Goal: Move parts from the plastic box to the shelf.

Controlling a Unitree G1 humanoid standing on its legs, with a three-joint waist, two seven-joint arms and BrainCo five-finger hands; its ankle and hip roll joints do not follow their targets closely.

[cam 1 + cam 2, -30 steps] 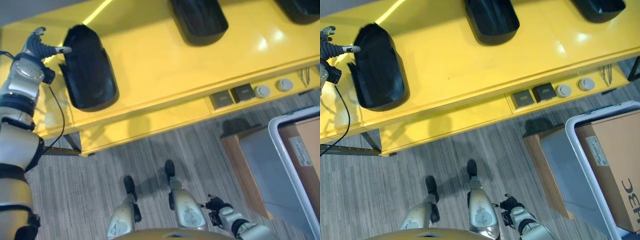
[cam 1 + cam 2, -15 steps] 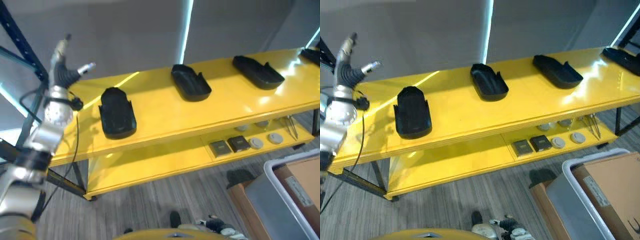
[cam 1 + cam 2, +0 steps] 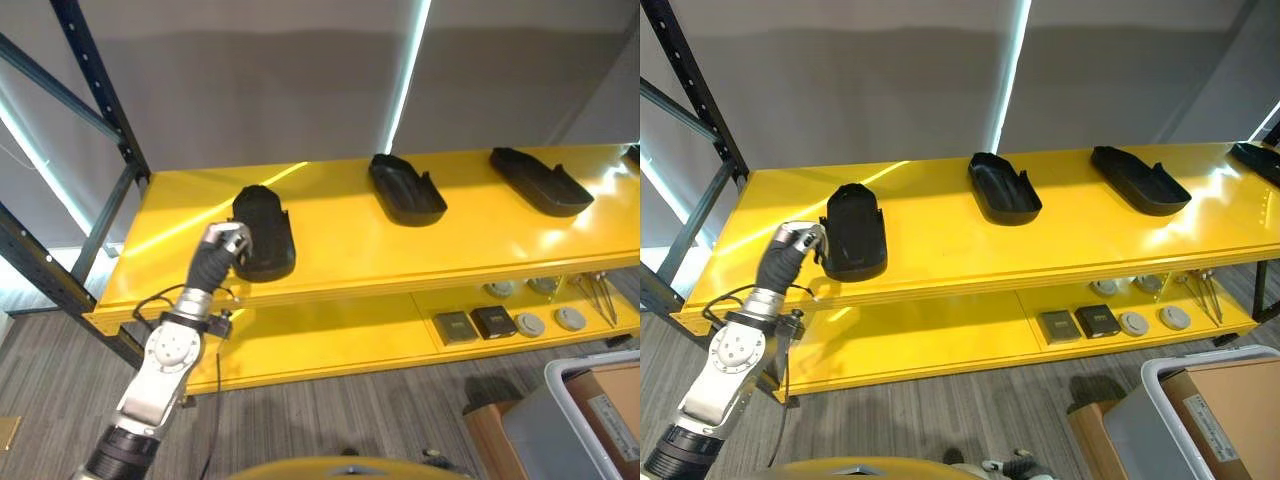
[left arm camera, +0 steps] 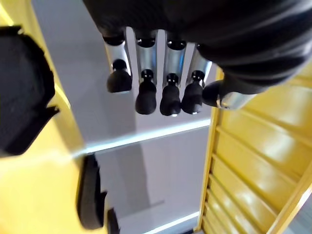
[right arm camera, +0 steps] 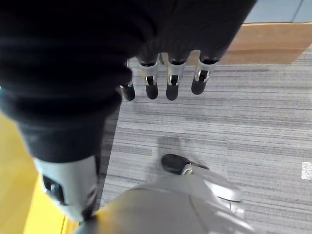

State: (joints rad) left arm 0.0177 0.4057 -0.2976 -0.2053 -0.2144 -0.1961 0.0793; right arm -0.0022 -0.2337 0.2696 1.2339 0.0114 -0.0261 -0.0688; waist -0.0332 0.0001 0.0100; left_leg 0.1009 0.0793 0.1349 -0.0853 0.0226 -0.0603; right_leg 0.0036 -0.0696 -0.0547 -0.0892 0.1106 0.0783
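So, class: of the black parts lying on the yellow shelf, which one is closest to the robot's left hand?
The leftmost black part: the left hand is right beside it, while the middle part and the right part lie farther along the yellow shelf.

From the head we look down and forward with two eyes set side by side, taking in the yellow shelf (image 3: 400, 250) from well back; both share its top, the leftmost black part (image 3: 854, 232) at about 10 o'clock, the lower shelf's small items (image 3: 1110, 320) at 4 o'clock, and the plastic box (image 3: 1160, 380) at 5 o'clock. Our left wrist camera sits very close behind the left hand (image 4: 156, 92), facing along the fingers toward the wall and the shelf, and shares that leftmost part (image 4: 22, 112). Our right wrist camera looks past the right hand (image 5: 165, 83) straight down at the grey floor (image 5: 253, 122).
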